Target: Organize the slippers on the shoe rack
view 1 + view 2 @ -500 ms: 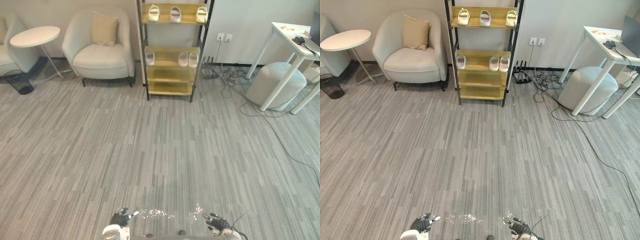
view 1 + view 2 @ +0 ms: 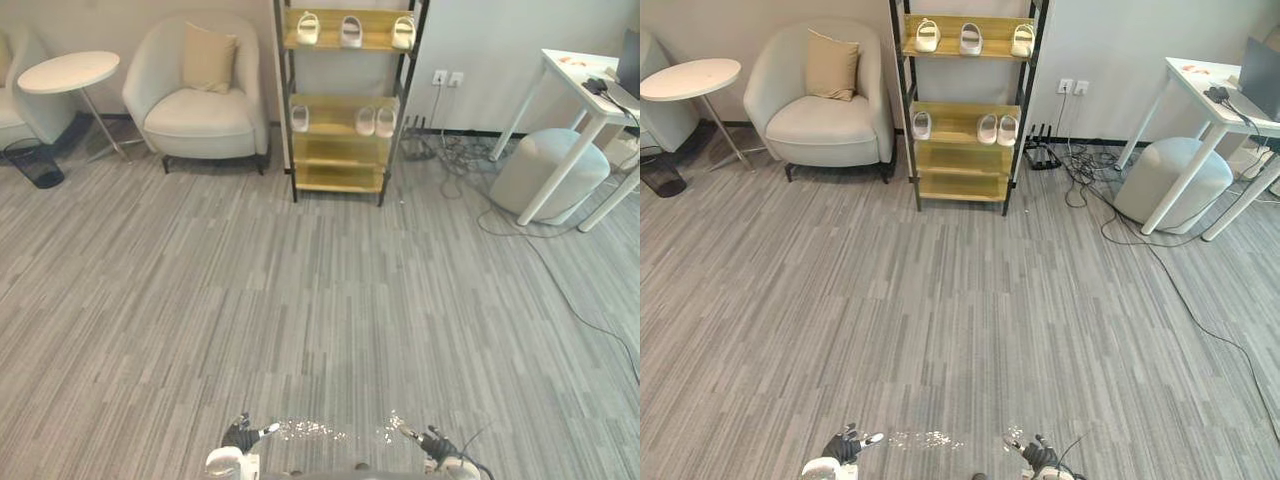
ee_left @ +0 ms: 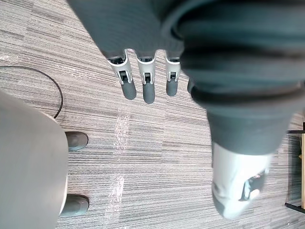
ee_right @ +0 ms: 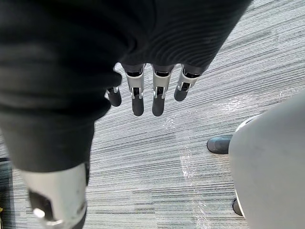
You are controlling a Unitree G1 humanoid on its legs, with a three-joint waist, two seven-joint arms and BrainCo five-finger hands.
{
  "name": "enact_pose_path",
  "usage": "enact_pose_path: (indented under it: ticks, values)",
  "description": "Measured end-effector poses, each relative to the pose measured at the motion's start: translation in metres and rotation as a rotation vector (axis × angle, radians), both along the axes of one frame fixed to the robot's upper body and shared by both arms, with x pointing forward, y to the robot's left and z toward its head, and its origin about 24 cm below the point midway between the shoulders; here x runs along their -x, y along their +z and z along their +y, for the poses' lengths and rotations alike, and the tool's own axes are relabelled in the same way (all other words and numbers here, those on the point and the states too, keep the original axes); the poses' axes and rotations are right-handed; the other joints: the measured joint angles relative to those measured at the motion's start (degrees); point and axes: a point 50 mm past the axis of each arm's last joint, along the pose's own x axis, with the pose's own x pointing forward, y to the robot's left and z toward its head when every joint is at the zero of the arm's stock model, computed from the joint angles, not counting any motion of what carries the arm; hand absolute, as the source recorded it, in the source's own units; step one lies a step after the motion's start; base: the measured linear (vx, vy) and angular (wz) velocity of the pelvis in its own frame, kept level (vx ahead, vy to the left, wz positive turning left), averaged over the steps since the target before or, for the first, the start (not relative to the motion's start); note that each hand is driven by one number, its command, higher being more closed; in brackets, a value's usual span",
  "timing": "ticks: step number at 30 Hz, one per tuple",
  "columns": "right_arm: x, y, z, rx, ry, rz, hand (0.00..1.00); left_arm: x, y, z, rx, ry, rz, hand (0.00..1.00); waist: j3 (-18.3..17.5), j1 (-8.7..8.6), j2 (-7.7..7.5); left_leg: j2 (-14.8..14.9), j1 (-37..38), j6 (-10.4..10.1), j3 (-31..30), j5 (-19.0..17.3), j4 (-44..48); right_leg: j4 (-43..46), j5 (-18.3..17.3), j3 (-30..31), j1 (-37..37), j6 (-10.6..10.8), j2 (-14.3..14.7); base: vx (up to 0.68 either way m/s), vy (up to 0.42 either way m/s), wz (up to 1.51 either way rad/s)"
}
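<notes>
Left hand (image 3: pixel 147 89) and right hand (image 4: pixel 159 98) low, near: fingers released, empty. Slippers (image 2: pixel 969 37) on rack (image 2: pixel 962 186), far, well apart.

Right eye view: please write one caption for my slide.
Pale slippers on the far shoe rack; left robot hand and right robot hand open, empty.

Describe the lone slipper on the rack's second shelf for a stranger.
Find the dark-framed wooden shoe rack beside the pale armchair. On its second shelf down, the white slipper sits alone at the left end, apart from the pair at the right.
</notes>
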Motion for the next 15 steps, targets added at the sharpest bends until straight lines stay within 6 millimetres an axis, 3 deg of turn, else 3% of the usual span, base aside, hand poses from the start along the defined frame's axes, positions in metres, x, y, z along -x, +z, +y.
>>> enact_pose_path:
  ticks: [13,15]
  values:
    - [0.0018,-0.0005,0.0002,-0.018,-0.038,-0.002,0.00,-0.0026,0.0009,0.0020,-0.012,-0.029,-0.003,0.00,0.49,-0.07,-0.73,0.66,0.59,-0.67,2.37,-0.61,0.60,0.04,0.29,2.34,-0.04,-0.52,0.65,-0.01,-0.030,-0.10]
    - [-0.0001,0.0002,0.0003,-0.021,-0.046,-0.012,0.00,-0.0058,0.0020,0.0040,-0.019,-0.030,-0.010,0.00,1.46,-0.20,-0.70,1.70,-1.03,-1.07,2.99,-3.64,6.03,2.00,-1.08,2.48,-0.23,-1.37,1.02,-0.02,-0.064,-0.11]
